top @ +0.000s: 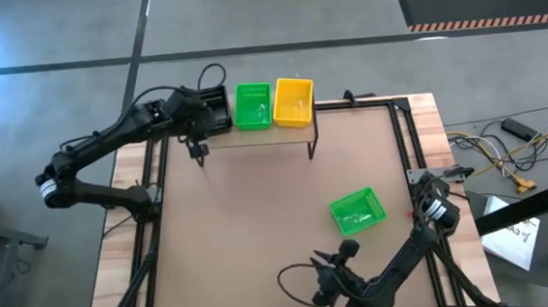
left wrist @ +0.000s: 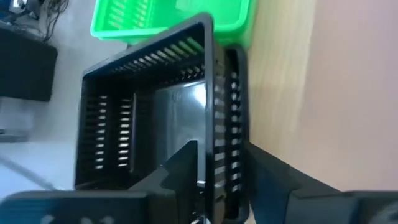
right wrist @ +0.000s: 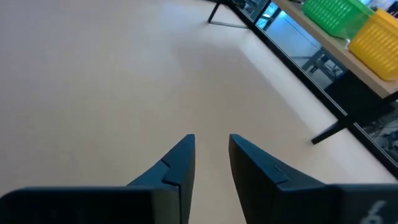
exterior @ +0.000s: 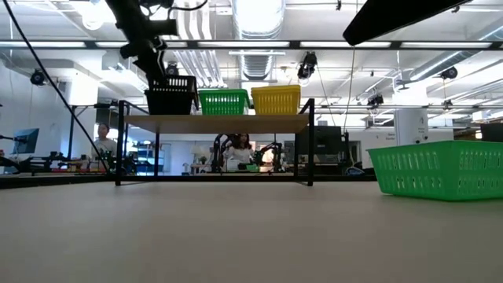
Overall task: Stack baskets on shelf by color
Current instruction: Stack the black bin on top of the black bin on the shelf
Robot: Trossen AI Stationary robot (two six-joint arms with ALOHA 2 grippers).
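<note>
Loose green basket point(exterior: 440, 169) lies foremost; left end effector point(left wrist: 214, 180) clamps black basket point(left wrist: 155, 118); right end effector point(right wrist: 211, 155) is parted.

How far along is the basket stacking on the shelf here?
Mostly done: green stack and yellow stack sit on the shelf. In hand: the left tool grips a black basket at the shelf's left end. Left: one green basket on the table, near the idle right tool.

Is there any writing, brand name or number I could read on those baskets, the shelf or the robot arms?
None can be read.
Black basket: faint embossed mark on its floor, too blurred to read.
Papers beside the table: print too small to read.
</note>
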